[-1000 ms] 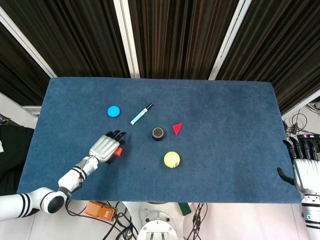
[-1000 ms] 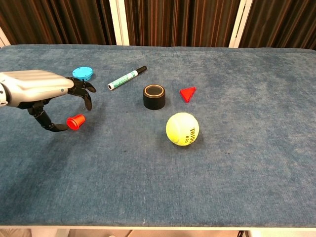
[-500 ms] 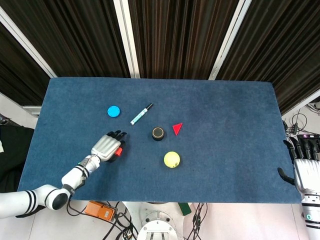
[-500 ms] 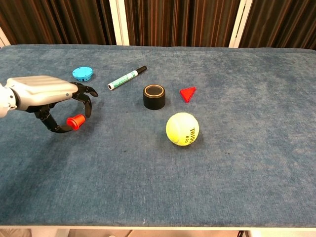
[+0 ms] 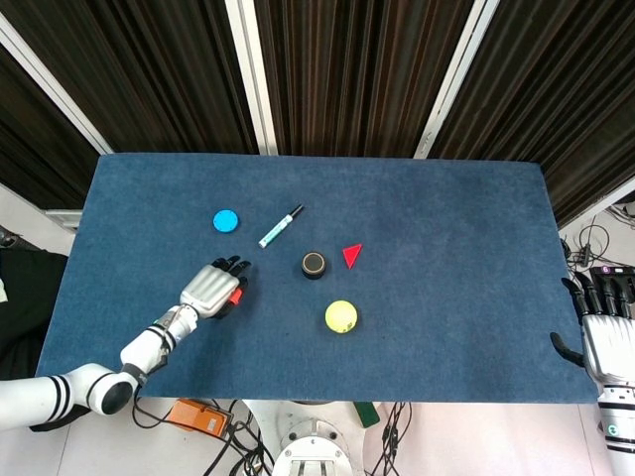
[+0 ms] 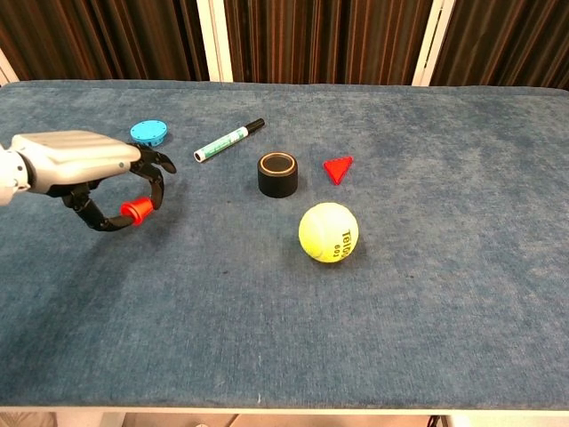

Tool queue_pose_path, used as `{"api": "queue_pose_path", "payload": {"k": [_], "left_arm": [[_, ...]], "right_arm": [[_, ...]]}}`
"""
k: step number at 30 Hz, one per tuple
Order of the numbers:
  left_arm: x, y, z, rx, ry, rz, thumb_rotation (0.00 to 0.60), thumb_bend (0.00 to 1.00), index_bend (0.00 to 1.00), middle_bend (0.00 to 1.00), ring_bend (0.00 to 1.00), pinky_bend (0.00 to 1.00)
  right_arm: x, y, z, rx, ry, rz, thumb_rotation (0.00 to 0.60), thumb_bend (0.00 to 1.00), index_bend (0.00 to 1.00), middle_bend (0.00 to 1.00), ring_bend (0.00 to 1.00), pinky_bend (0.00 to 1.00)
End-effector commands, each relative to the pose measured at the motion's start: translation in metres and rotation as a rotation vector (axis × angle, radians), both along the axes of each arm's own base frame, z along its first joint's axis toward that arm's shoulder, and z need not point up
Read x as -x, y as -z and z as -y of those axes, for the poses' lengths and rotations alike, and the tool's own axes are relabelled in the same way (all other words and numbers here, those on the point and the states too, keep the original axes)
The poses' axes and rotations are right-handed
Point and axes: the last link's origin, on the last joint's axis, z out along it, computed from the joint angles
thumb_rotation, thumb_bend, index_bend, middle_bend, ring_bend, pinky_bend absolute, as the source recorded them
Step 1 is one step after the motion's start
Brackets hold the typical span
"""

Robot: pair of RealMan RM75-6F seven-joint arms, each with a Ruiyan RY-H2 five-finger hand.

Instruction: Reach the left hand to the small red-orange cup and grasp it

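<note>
The small red-orange cup sits pinched between the thumb and fingers of my left hand, at the left side of the blue table. It looks tipped and slightly off the cloth. From the head view only a sliver of the cup peeks out beside the left hand, which covers the rest. My right hand hangs off the table's right edge, fingers apart and holding nothing.
A blue disc lies just behind the left hand. A marker, a black cylinder, a red triangle and a yellow tennis ball lie toward the table's middle.
The left hand's fingers have curled in around the cup. The cup has shifted from lying on the cloth to a tipped, slightly raised position. The right hand has not moved.
</note>
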Motion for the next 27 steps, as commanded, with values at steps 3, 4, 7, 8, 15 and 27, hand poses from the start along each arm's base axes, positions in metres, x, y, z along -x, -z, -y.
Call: {"api": "queue_pose_path", "payload": {"k": [3, 4, 7, 8, 15, 27], "left_arm": [[-0.011, -0.026, 0.004, -0.022, -0.01, 0.043, 0.6, 0.46, 0.44, 0.09, 0.05, 0.16], [-0.014, -0.032, 0.006, -0.024, -0.012, 0.057, 0.6, 0.46, 0.44, 0.09, 0.05, 0.16], [-0.029, -0.053, 0.012, -0.007, -0.031, 0.116, 0.6, 0.46, 0.44, 0.09, 0.05, 0.16], [-0.036, -0.063, 0.014, 0.007, -0.041, 0.141, 0.6, 0.46, 0.44, 0.09, 0.05, 0.16], [-0.076, -0.116, 0.028, 0.024, -0.011, 0.217, 0.6, 0.46, 0.44, 0.09, 0.05, 0.16], [-0.107, -0.165, 0.04, 0.085, -0.1, 0.407, 0.6, 0.46, 0.44, 0.09, 0.05, 0.16]], "right_arm": [[0.0, 0.0, -0.001, -0.001, -0.003, 0.001, 0.6, 0.4, 0.19, 0.13, 0.06, 0.0], [-0.001, 0.0, -0.001, -0.001, -0.004, 0.001, 0.6, 0.4, 0.19, 0.13, 0.06, 0.0], [-0.001, 0.001, -0.001, -0.001, -0.007, 0.003, 0.6, 0.4, 0.19, 0.14, 0.06, 0.0], [-0.001, 0.001, -0.002, -0.001, -0.008, 0.004, 0.6, 0.4, 0.19, 0.13, 0.06, 0.0], [-0.002, 0.001, -0.002, 0.0, -0.01, 0.011, 0.6, 0.4, 0.19, 0.13, 0.06, 0.0], [-0.004, 0.004, -0.001, -0.009, -0.01, 0.011, 0.6, 0.4, 0.19, 0.13, 0.06, 0.0]]}}
